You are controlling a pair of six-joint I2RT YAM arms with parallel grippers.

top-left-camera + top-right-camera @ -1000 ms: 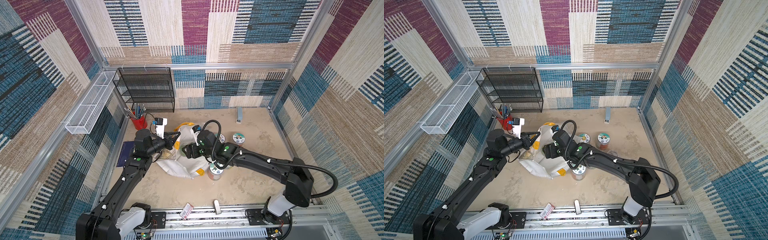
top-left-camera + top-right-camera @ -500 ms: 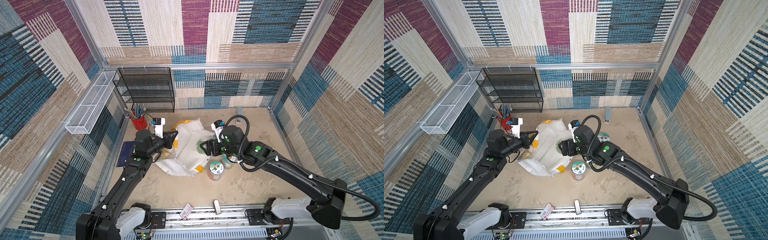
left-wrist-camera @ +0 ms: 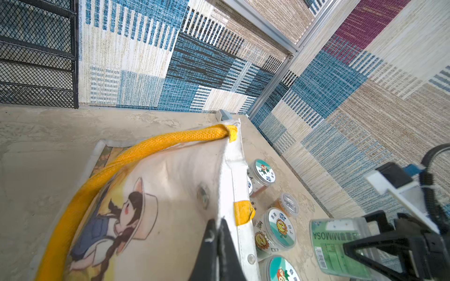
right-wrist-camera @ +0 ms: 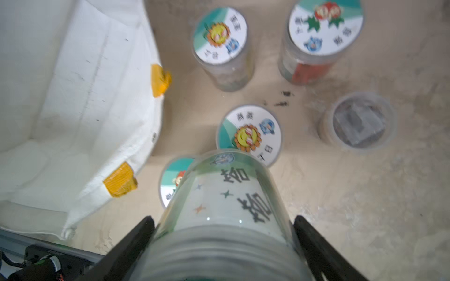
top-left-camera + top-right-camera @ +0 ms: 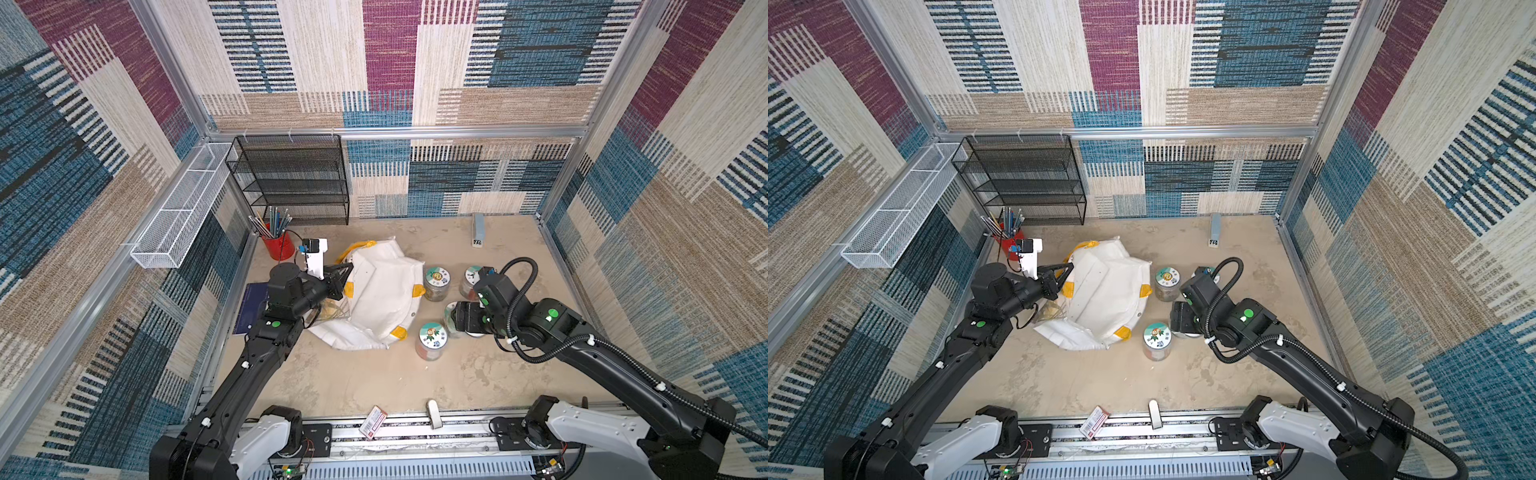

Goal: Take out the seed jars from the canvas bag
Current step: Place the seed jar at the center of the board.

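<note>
Sandy tabletop (image 5: 374, 382), patterned fabric walls on three sides. Item one, canvas bag (image 5: 382, 299): slumped on its side left of centre, white with yellow straps, a cartoon girl in a hat printed on one face. Your left gripper (image 5: 343, 276) stays pinched shut on its rim beside a yellow strap tab, unchanged from a second ago. Item two, mimosa jar (image 4: 226, 194): clamped across its body by your right gripper (image 4: 224, 219) and lying sideways in the jaws. Its side label reads "MIMOSA" above a barcode in the left wrist view. A second ago that gripper was at the bag's mouth; it has since swung toward the right edge and now hangs over the standing jars. Item three, picture-lid jars (image 5: 437, 277): four, upright between the bag and the right edge, with teal-and-white lids showing sunflower or red-fruit pictures. The lid characters are not legible. Item four, clear-lidded jar (image 4: 358, 121): smaller, upright beside them.
</note>
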